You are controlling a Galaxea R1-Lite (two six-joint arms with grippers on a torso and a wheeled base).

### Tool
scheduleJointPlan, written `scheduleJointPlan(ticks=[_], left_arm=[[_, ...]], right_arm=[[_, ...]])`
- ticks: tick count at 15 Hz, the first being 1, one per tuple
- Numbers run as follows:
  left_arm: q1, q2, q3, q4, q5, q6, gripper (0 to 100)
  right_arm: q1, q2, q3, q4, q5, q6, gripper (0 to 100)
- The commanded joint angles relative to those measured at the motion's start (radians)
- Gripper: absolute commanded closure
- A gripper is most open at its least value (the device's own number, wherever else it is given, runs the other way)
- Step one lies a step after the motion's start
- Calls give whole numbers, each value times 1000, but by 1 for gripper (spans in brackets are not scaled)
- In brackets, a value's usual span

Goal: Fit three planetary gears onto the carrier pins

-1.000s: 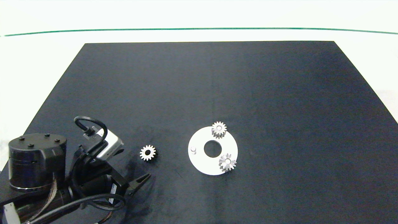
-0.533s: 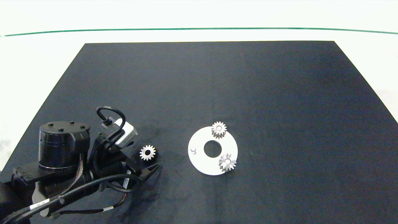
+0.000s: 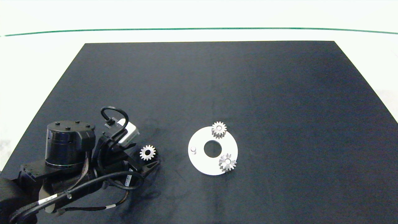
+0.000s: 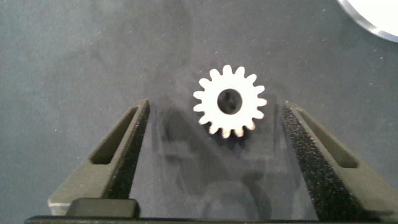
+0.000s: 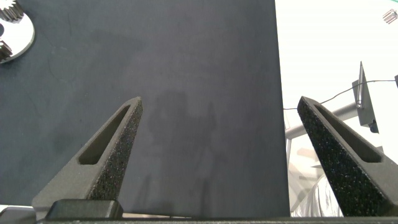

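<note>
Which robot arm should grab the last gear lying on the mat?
The left. Its gripper is open right by the loose gear, which lies between the jaws in its wrist view. The right gripper is out of the head view, over bare mat near the mat's edge.

Bright overhead light is washing out the pale floor [image 3: 199, 15]. The loose gear [image 4: 229, 101] is casting a soft shadow and staying sharp.
</note>
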State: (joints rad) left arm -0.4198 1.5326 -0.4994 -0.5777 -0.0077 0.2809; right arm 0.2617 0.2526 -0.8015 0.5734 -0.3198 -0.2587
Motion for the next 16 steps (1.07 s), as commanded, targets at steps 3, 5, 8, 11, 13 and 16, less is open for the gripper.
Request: scheduleJointPlan(ticks=[3,5,8,11,13,16], left_arm=[[1,-3,5,-22,0,3,25],[7,20,7,-57,0,4,28],[3,26,25,-76,-2,4,34],[6,26,25,-76,-3,6,40],[6,28,25,-76,-3,4,44],[4,28,27,-76,-3,3,50]], right_arm=[[1,2,-1,13,-1,-4,0],[-1,2,-1,14,-1,-4,0],[-1,2,-2,14,-1,-4,0],[-1,2,-4,16,-1,-5,0],[-1,2,-4,14,-1,-5,0],[-1,1,-4,16,-1,-5,0]])
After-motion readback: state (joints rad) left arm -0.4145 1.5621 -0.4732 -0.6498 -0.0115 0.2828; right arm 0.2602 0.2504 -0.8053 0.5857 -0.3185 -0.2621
